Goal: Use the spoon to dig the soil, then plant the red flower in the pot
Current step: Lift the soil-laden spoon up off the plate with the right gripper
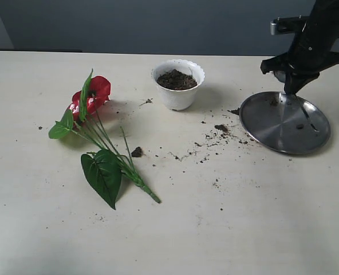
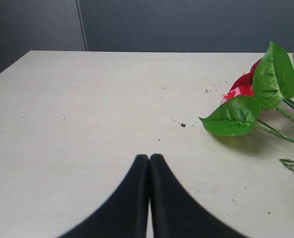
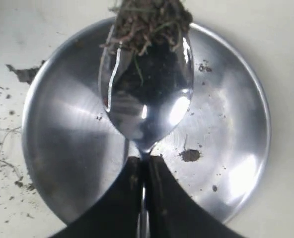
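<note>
The right tool (image 3: 144,168) pinches the spoon (image 3: 147,99), heaped with soil (image 3: 149,20), above the plate (image 3: 62,148) near the tabletop's right edge. Tipping slowly and low should keep crumbs inside. The left tool (image 2: 149,158) is pressed together. The pot (image 1: 178,86) stands mid-far edge, and the red flower (image 1: 92,97) lies toward the left edge.

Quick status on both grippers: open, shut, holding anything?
Left gripper: closed, holding nothing.
Right gripper: closed on the spoon, which carries soil above the steel plate.
</note>
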